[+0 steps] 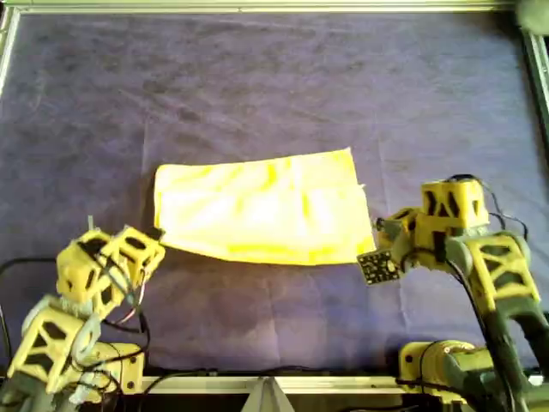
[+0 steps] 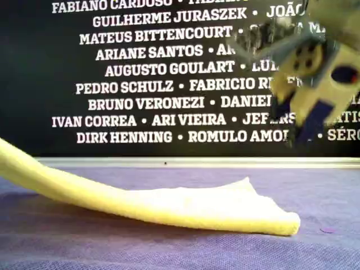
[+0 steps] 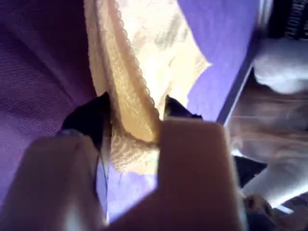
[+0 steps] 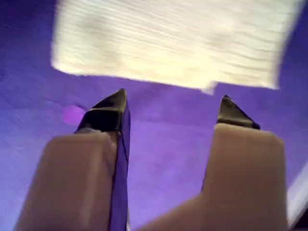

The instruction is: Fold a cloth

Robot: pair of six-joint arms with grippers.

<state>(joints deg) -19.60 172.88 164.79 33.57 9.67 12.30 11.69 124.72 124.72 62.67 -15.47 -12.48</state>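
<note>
Cloth [image 1: 262, 210]: yellow, folded to a rectangle, lay mid-bench on the purple covering [image 1: 274, 86]; its corner at the overhead view's left was raised off the bench. Left end effector [image 3: 134, 122]: clamped on that corner's scalloped hem. Right end effector [image 4: 171, 113]: jaws spread, holding nothing, just off the cloth's edge at the overhead view's right. Background in the exterior view: name-printed banner [image 2: 157, 84].

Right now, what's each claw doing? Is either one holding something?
Left gripper: closed on the edge of the yellow cloth.
Right gripper: open, holding nothing, just short of the cloth.
</note>
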